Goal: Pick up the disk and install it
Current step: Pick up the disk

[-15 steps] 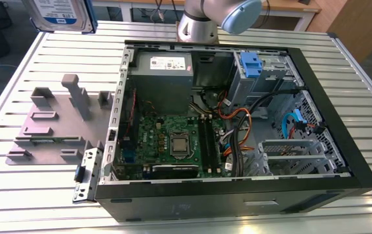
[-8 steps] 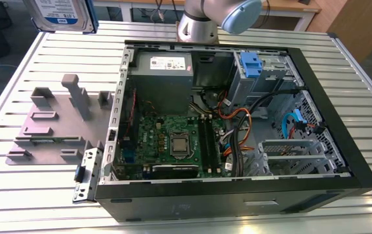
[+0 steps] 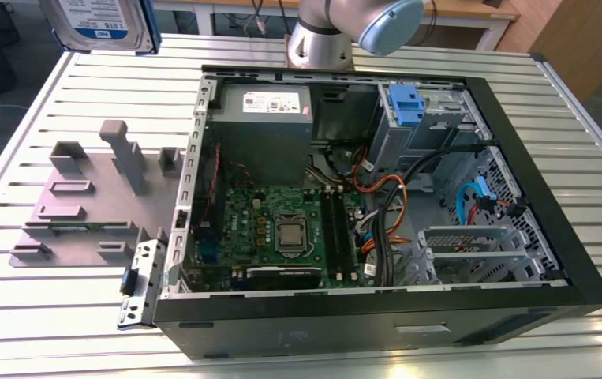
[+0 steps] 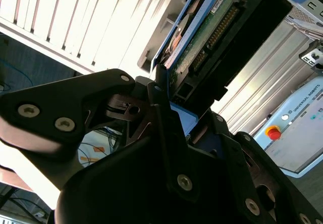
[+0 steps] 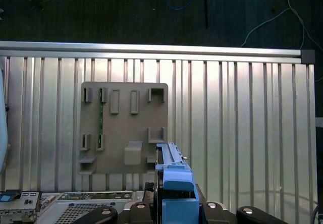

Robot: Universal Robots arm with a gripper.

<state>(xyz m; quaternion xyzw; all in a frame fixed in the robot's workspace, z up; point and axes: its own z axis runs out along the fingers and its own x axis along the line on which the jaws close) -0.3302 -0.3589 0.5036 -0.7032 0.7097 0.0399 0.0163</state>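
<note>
The disk (image 3: 101, 24) hangs high above the table's far corner at the exterior view's left, with its white-and-blue label facing the camera. In the second wrist view my gripper (image 4: 176, 108) is shut on the disk (image 4: 212, 27), whose green circuit board and blue side bracket stick out past the black fingers (image 4: 159, 90). In the first wrist view the disk (image 5: 174, 181) shows edge-on with its blue bracket, held by the gripper (image 5: 174, 211) above the table beside the grey fixture plate (image 5: 126, 128).
The open computer case (image 3: 553, 237) lies on the slatted metal table (image 3: 69, 316), with a drive bay and blue latch (image 3: 406, 103), a grey power supply (image 3: 263, 106), the motherboard and cables. The grey fixture plate (image 3: 90, 197) lies at the exterior view's left of the case.
</note>
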